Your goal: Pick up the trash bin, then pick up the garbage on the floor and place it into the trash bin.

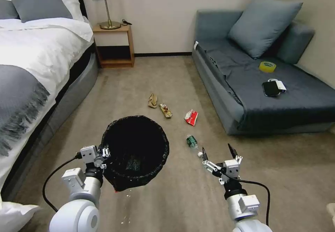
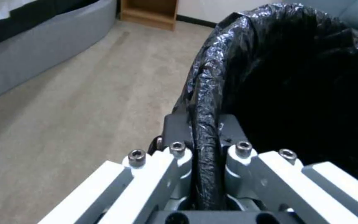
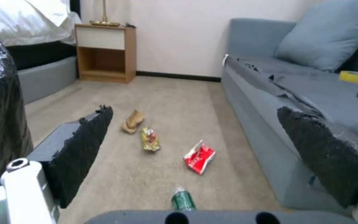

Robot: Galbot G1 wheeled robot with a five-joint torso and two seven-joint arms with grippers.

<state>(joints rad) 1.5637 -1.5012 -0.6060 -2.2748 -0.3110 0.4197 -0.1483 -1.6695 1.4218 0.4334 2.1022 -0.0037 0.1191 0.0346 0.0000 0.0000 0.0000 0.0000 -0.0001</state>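
My left gripper (image 1: 104, 154) is shut on the rim of the trash bin (image 1: 136, 148), a round bin lined with a crinkly black bag, held up off the carpet and tilted. The left wrist view has the bagged rim (image 2: 206, 137) pinched between both fingers. My right gripper (image 1: 218, 152) hovers open and empty just short of the green bottle (image 1: 191, 141). The garbage lies on the carpet beyond: a red-and-white wrapper (image 1: 191, 117), a multicoloured snack wrapper (image 1: 165, 110) and a tan crumpled scrap (image 1: 152, 100). From the right wrist, the bottle (image 3: 182, 200) sits between the spread fingers (image 3: 84, 152).
A grey sofa (image 1: 226, 95) runs along the right, carrying a yellow tape roll (image 1: 267, 66), a black phone (image 1: 270, 88) and a white box. The bed (image 1: 31, 71) borders the left. A wooden nightstand (image 1: 114, 46) with a lamp stands at the back wall.
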